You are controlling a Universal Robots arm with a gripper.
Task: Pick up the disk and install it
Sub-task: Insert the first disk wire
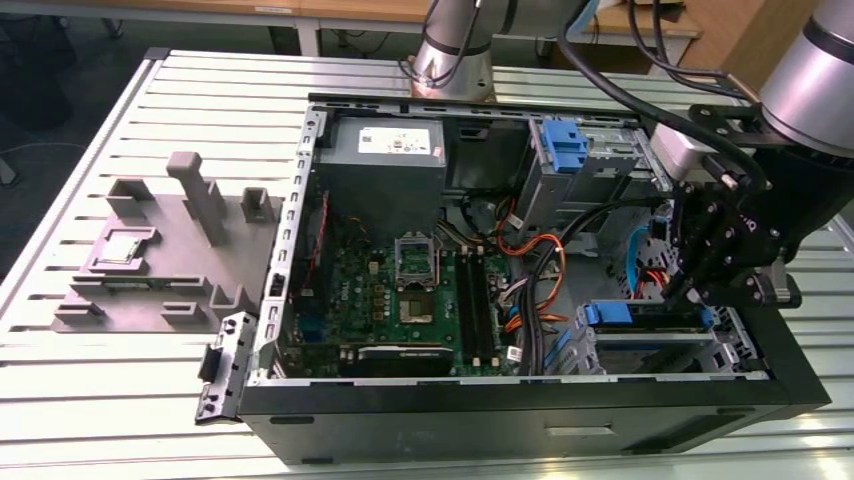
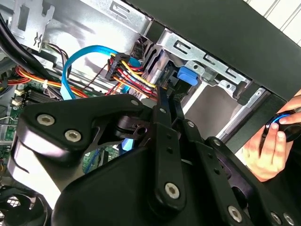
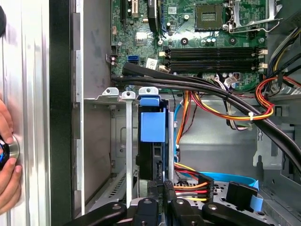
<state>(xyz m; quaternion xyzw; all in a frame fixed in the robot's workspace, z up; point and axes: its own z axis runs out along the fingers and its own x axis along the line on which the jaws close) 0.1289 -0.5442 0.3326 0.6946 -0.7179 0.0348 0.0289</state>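
Seating the disk (image 3: 152, 136) is the step in hand: it stands on edge in the bay (image 3: 126, 155) at centre frame of the first wrist view, blue carrier tab up, part way in. Gripper (image 3: 161, 188) sits at its near edge, fingers close together, apparently clamped on it. Best to push straight along the rails, clear of the cables (image 3: 197, 181). Case (image 1: 534, 425) holds the board (image 1: 400, 290) at centre.

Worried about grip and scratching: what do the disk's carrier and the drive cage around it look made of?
The disk's carrier looks like moulded blue plastic: matte, even colour, rounded edges. The drive cage looks like bare sheet metal: grey, dully reflective, with folded tabs and punched slots. The gripper sits at the disk.
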